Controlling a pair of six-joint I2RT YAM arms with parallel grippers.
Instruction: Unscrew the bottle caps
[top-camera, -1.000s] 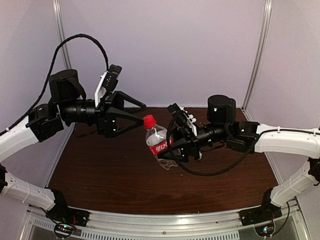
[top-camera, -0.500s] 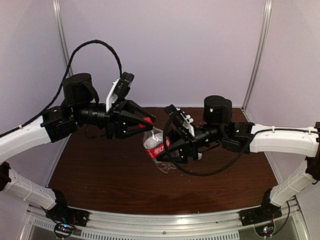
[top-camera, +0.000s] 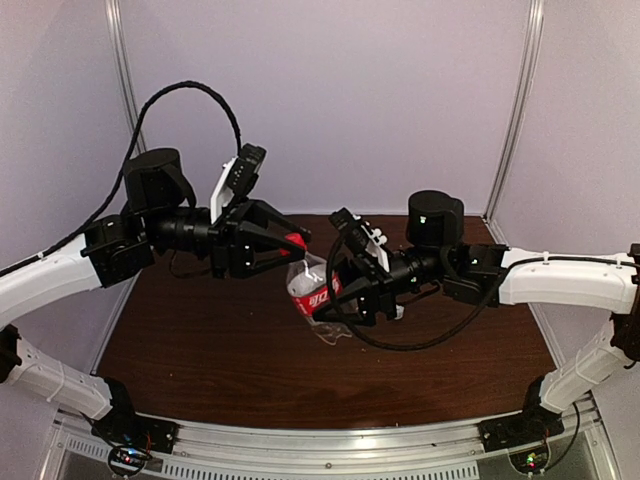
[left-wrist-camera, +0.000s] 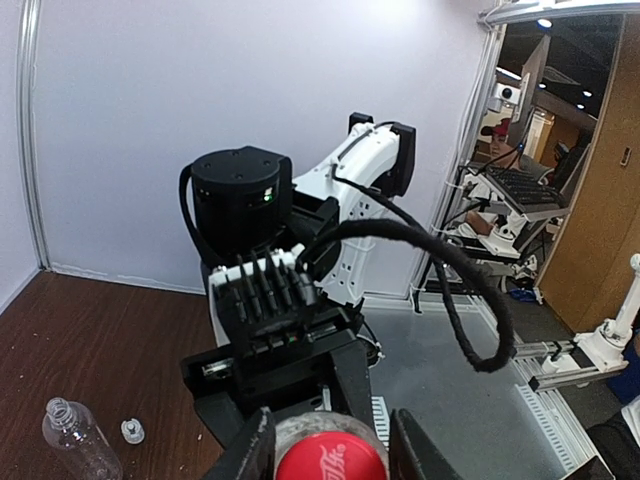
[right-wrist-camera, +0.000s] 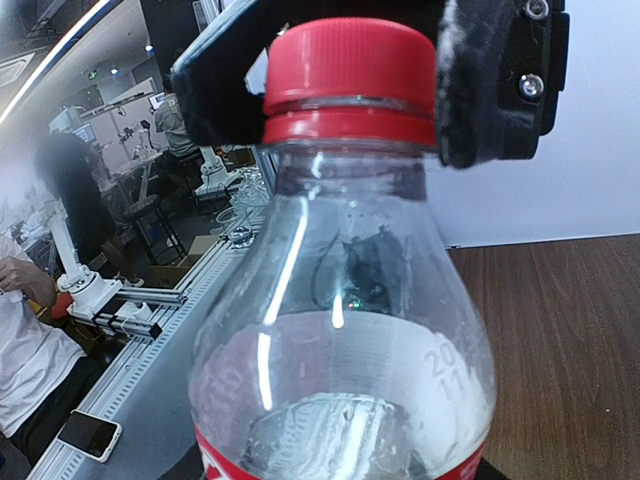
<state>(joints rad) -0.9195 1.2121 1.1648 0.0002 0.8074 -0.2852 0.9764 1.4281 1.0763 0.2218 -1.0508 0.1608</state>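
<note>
- Left gripper (top-camera: 289, 243) has swung in since a second ago, its fingers now closing on the red cap (right-wrist-camera: 350, 75).
- Right gripper (top-camera: 330, 300) clasps the small bottle (right-wrist-camera: 340, 380) by its body.

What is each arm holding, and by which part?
Right gripper holds the small bottle by its labelled body; left gripper has its jaws around the red cap, still closing.

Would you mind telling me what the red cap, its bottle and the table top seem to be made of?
The red cap looks like opaque moulded plastic, satin, with a tamper ring. The bottle looks like clear glossy plastic: see-through walls, streaked highlights. The table top shows brown grain, wood or laminate; I cannot tell which.
</note>
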